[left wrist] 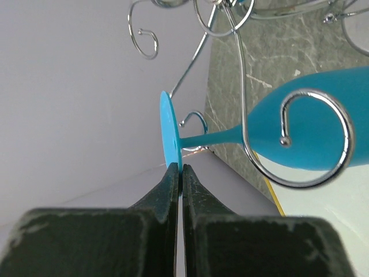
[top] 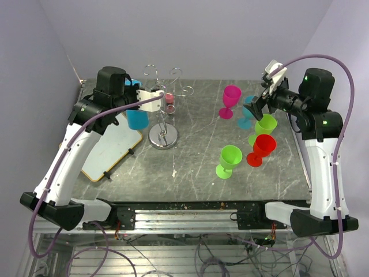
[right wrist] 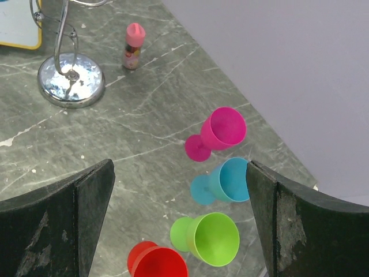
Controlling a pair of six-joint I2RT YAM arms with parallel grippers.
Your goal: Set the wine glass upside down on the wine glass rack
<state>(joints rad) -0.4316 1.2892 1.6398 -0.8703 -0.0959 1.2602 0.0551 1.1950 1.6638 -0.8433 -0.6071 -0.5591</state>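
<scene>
While pinching the glass (left wrist: pixel 311 127) by its foot in closed jaws of the left gripper (left wrist: pixel 180 173), holds it bowl-down by the scrolls of the rack (top: pixel 164 137). Hovers with the right gripper (right wrist: pixel 180 170) spread open, empty, above loose cups (right wrist: pixel 214 238).

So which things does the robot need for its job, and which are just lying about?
In the job: held blue wine glass, wine glass rack.
Just lying about: pink glass, second blue glass, two green glasses, red glass, pink bottle, white board.
</scene>
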